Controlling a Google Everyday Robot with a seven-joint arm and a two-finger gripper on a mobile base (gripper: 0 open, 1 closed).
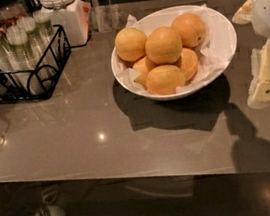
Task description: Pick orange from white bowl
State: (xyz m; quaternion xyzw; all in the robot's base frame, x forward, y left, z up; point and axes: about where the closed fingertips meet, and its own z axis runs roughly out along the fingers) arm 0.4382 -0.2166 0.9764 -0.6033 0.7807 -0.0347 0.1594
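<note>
While the gripper (266, 82) hangs at the right edge of the camera view, the orange (163, 45) lies in the white bowl (200, 88)

Seen from the camera view, the orange rests on top of the heap, near the middle of the bowl, touching the five other oranges packed around and under it, and crumpled white paper (216, 42) lines the bowl beneath them. The bowl stands on a grey counter (103, 135) and casts a dark shadow toward the front. What seems to be the gripper's cream-coloured end sits just right of the bowl, apart from it and lower than its rim; whether it is wide or narrow I cannot tell. At the far left a black wire rack (49, 75) holds stacks of clear cups (17, 44), with a white lidded jar (65, 14) just beside it
</note>
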